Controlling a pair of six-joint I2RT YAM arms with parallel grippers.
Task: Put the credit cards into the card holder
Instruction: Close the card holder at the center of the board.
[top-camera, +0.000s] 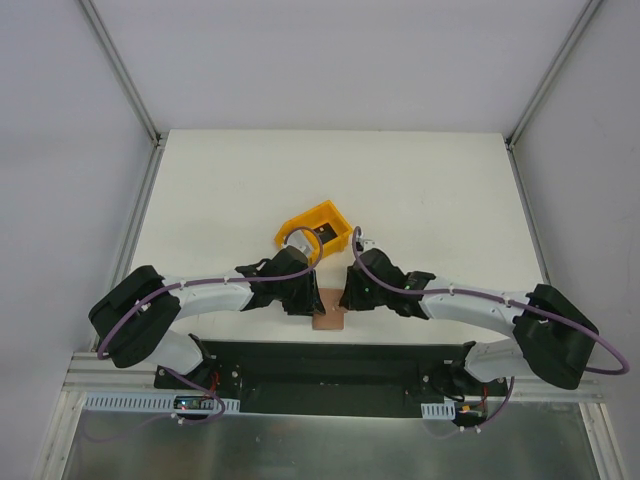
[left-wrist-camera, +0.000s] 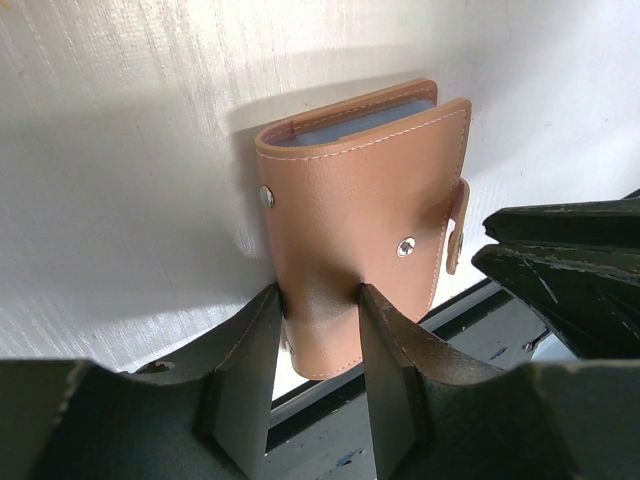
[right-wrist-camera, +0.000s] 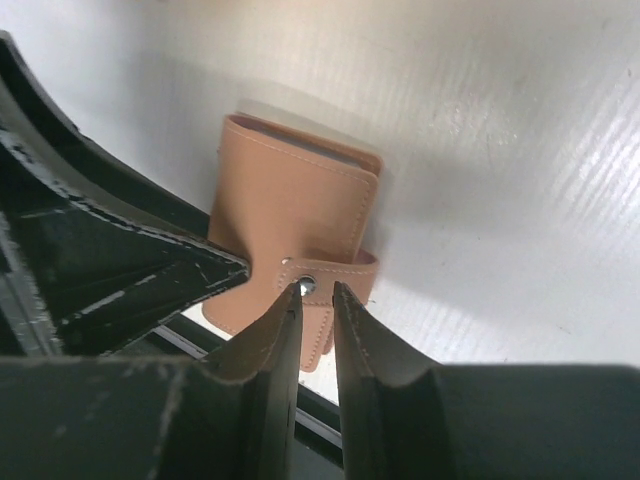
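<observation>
The brown card holder (top-camera: 328, 318) lies folded at the table's near edge, between my two grippers. My left gripper (left-wrist-camera: 318, 295) is part open at the lower end of the card holder (left-wrist-camera: 360, 200), one fingertip at its left edge and the other on its top face. Grey-blue edges of the plastic sleeves (left-wrist-camera: 355, 122) show inside its top. My right gripper (right-wrist-camera: 317, 290) has its jaws a narrow gap apart. Its tips rest at the tab clasp (right-wrist-camera: 345, 272) by the metal snap, on the card holder (right-wrist-camera: 290, 215). Nothing shows pinched between them.
A yellow plastic bin (top-camera: 330, 218) stands just beyond the grippers, with a pale thing and a dark thing in it. The table's near edge and the black base rail (top-camera: 330, 365) lie right under the holder. The two grippers sit very close together.
</observation>
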